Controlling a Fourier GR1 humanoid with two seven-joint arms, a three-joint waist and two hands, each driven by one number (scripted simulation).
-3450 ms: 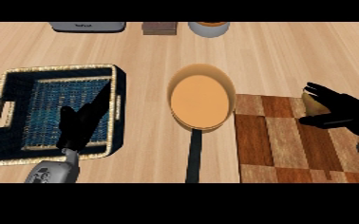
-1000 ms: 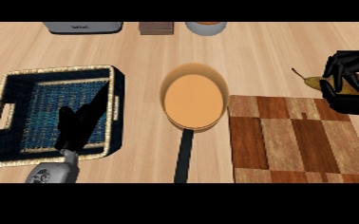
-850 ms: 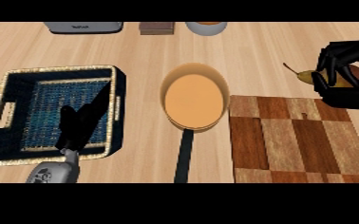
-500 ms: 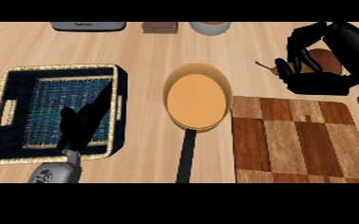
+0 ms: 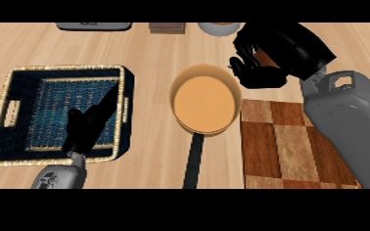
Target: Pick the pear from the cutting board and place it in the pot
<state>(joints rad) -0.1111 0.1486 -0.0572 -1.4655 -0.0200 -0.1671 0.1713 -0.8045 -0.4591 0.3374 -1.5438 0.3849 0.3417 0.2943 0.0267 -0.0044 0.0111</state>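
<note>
Pear (image 5: 265, 58) (brownish, mostly hidden)

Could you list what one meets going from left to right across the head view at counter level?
Basket → left hand resting over the basket → pot → right hand curled round the pear → cutting board, partly under the right forearm.

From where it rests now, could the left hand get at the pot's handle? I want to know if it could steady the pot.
Probably yes. The left hand is open over the basket, and only bare counter lies between the basket and the pot's handle.
</note>
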